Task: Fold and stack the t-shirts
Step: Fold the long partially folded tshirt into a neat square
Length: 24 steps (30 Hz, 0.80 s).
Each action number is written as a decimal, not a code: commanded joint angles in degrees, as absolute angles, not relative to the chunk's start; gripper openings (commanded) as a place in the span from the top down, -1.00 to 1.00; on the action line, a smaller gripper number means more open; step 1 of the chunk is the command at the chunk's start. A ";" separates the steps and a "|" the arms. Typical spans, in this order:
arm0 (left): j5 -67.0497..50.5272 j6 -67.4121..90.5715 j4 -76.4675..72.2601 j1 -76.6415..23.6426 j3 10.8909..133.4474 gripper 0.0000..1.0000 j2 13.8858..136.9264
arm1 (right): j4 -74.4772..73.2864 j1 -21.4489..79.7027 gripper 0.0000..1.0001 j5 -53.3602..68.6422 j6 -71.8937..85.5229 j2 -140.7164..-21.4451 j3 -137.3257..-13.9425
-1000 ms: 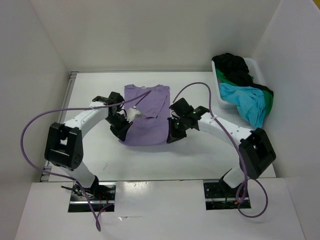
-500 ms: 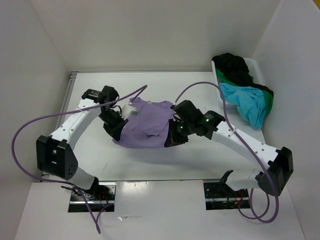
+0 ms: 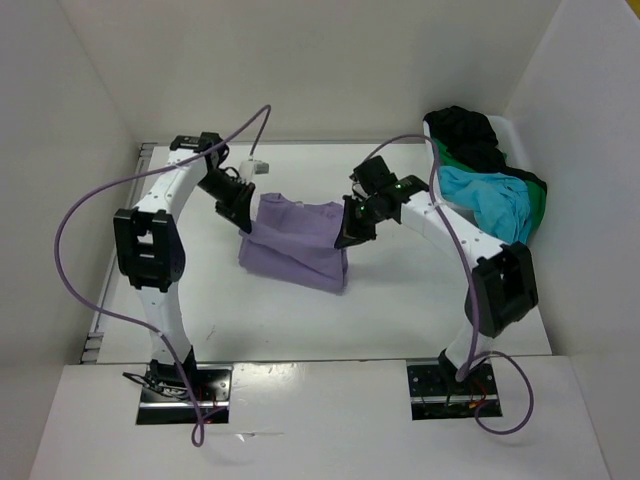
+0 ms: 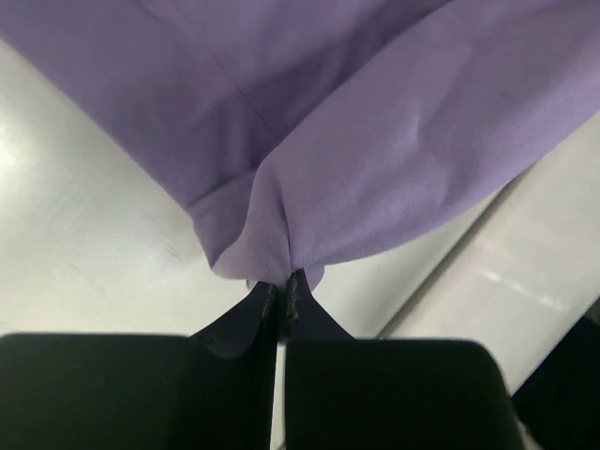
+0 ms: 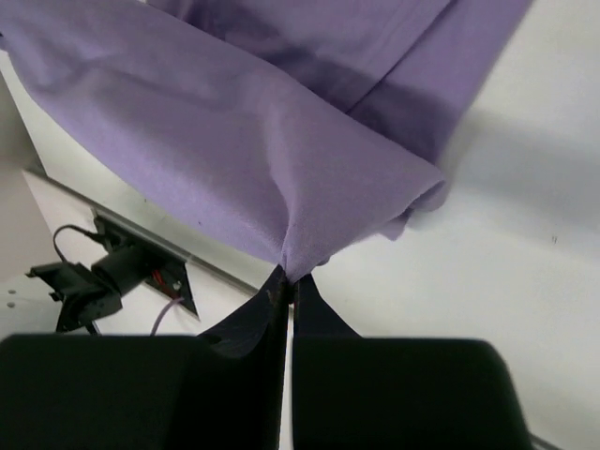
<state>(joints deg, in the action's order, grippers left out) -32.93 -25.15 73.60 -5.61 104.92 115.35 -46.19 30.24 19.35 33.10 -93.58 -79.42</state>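
The lavender t-shirt (image 3: 297, 243) hangs doubled over the middle of the table, lifted at its two hem corners. My left gripper (image 3: 246, 223) is shut on its left corner, and the cloth (image 4: 375, 141) bunches right at the fingertips (image 4: 281, 286). My right gripper (image 3: 346, 238) is shut on the right corner, where the purple fabric (image 5: 234, 159) fans out from the pinch (image 5: 288, 277). The turquoise t-shirt (image 3: 490, 205), the green one (image 3: 538, 207) and the black one (image 3: 468, 130) lie heaped in the bin.
A white plastic bin (image 3: 437, 180) stands at the far right against the side wall. White walls close in the table on the left, back and right. Purple cables (image 3: 80, 215) loop from both arms.
Both arms have swung toward the back of the table, carrying the shirt's gripped edge up and away from me. The shirt has gone from lying flat to hanging folded.
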 commanded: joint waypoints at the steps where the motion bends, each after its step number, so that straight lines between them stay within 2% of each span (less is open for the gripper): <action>1: -38.93 -23.12 74.53 -3.08 113.45 1.00 118.47 | -43.95 28.04 1.00 21.26 29.88 -97.72 -85.33; 13: -41.67 -15.13 72.96 -2.46 133.67 1.00 131.48 | -38.33 19.26 1.00 26.01 29.79 -106.96 -90.18; 18: -39.73 -11.26 70.41 -2.46 144.29 0.92 138.86 | -35.77 17.93 1.00 26.72 31.03 -112.14 -91.85; 20: -38.76 -9.84 69.35 -2.46 146.42 0.86 141.57 | -34.55 16.62 1.00 26.72 31.55 -113.55 -92.37; 24: -38.76 -7.91 66.46 -2.46 151.60 0.60 146.06 | -32.09 15.03 1.00 26.72 32.70 -118.02 -94.12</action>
<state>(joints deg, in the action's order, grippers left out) -38.87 -10.74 69.89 -2.94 147.50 143.57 -35.57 16.82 26.79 32.05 -115.87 -90.72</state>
